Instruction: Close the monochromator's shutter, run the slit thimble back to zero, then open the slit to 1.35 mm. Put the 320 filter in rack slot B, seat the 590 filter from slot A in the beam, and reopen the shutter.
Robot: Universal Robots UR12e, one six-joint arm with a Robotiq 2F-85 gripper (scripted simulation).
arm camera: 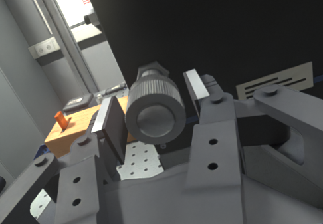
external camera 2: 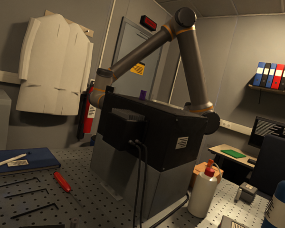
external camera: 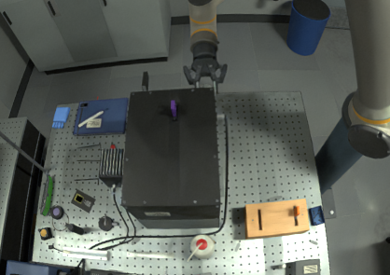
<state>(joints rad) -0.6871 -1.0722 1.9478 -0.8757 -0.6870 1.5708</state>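
Observation:
The slit thimble (arm camera: 155, 111), a grey knurled knob, sticks out of the black monochromator box (external camera: 171, 152) on its far face. My gripper (arm camera: 153, 105) is at that face, open, its fingers on either side of the thimble and holding nothing. A purple filter tab (external camera: 173, 109) stands in the slot on the box's top. The wooden filter rack (external camera: 277, 218) lies on the table's near right, with an orange filter (external camera: 295, 210) upright in one slot and the other slot empty. The shutter is hidden.
Behind the table stand grey cabinets (external camera: 84, 22) and a blue bin (external camera: 307, 24). The arm's base column (external camera: 368, 61) rises at the right. A blue notebook (external camera: 100, 116), hex keys, a wash bottle (external camera: 201, 248) and black cables (external camera: 224, 168) lie around the box.

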